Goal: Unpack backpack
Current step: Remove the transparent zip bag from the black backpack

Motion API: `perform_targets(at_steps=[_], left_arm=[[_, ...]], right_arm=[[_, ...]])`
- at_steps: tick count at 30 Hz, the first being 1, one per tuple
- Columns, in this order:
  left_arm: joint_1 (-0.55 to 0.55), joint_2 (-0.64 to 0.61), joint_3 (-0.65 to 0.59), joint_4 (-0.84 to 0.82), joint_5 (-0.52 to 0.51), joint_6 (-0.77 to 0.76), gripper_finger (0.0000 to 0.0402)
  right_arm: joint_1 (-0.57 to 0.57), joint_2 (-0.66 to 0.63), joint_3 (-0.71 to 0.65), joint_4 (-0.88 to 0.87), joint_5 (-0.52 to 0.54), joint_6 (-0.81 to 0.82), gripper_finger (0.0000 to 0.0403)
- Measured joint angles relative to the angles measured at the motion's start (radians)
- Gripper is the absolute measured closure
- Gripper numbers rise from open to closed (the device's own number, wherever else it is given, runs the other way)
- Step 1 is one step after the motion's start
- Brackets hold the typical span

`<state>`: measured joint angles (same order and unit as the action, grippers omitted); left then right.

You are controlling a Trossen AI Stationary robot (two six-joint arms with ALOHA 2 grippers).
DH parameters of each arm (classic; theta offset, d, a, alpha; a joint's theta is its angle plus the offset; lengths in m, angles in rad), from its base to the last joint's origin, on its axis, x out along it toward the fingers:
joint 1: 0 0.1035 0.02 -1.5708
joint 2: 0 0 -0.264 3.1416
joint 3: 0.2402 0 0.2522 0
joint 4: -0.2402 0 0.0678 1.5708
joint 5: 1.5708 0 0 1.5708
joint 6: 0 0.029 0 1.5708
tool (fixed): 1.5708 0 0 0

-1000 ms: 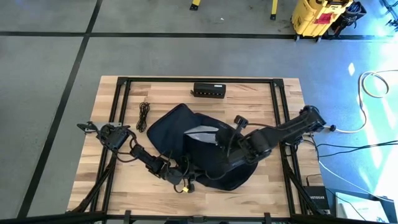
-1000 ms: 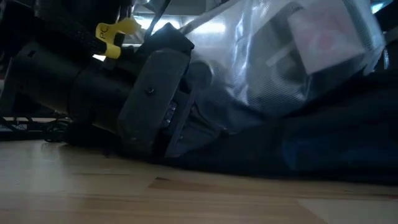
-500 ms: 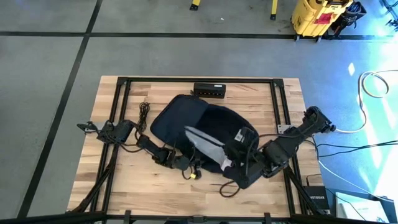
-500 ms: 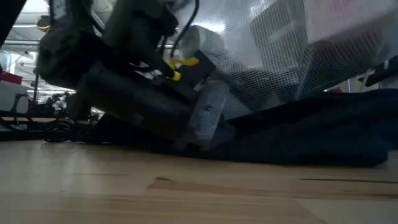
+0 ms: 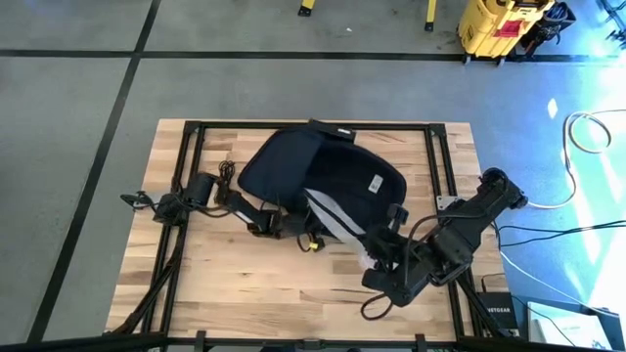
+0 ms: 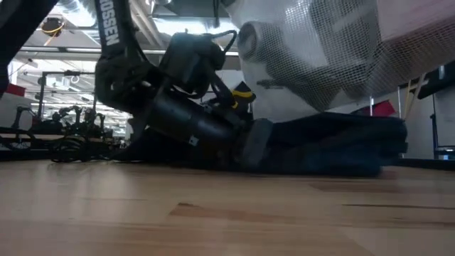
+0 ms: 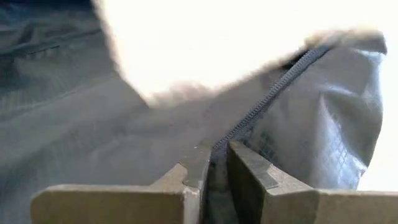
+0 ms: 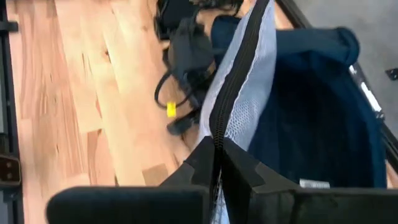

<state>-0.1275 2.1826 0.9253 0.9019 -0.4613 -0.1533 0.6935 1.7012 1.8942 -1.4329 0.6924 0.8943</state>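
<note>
The dark navy backpack (image 5: 323,171) lies open on the wooden table, toward its far edge; in the low view the backpack (image 6: 334,146) lies flat on the wood. A white mesh pouch (image 5: 337,217) with a black zipper stretches out of it toward the near right, and the pouch (image 6: 320,64) hangs above the bag in the low view. My left gripper (image 5: 296,233) is low at the backpack's near-left edge, shut on its fabric. My right gripper (image 5: 375,256) is raised near the backpack's near-right side, shut on the pouch. My left gripper pinches the backpack's fabric beside a zipper line (image 7: 219,146) between its two fingers. It comes almost level from the table's left, and that edge stays low at the table (image 6: 259,139). My right gripper pinches the pouch's black zipper edge (image 8: 217,134) between its two fingers, which slant down along the zipper. The pouch is lifted and drawn out between the gripper and the backpack's opening.
A black box (image 5: 337,128) at the far edge is partly covered by the backpack. A coiled dark cable (image 5: 227,174) lies at the far left. Bare wood (image 5: 254,288) spreads along the near side, with the black frame rails at both sides.
My left gripper has swung toward the far edge, dragging the backpack's near edge with it; the whole backpack has slid toward the far edge onto the black box. My right gripper has gone toward the near right and up, drawing the mesh pouch farther out of the backpack.
</note>
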Motion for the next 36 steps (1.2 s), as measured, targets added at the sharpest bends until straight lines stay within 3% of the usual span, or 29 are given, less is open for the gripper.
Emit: perform_targets(at_steps=[14, 18, 28, 36], left_arm=[[-0.05, -0.211, -0.022, -0.051, 0.193, 0.136, 0.0365], [-0.079, -0.334, -0.122, -0.023, 0.204, 0.116, 0.0365], [-0.225, -0.689, -0.488, 0.082, 0.112, 0.108, 0.0365], [-0.347, -0.778, -0.66, 0.09, 0.08, 0.045, 0.0365]], right_arm=[[0.053, 0.0, 0.0, -0.101, -0.001, 0.103, 0.0403], [0.07, 0.0, 0.0, -0.072, 0.01, 0.1, 0.0403], [0.04, 0.002, -0.025, 0.088, 0.031, -0.058, 0.0403], [-0.083, 0.005, -0.207, 0.367, -0.061, -0.244, 0.0403]])
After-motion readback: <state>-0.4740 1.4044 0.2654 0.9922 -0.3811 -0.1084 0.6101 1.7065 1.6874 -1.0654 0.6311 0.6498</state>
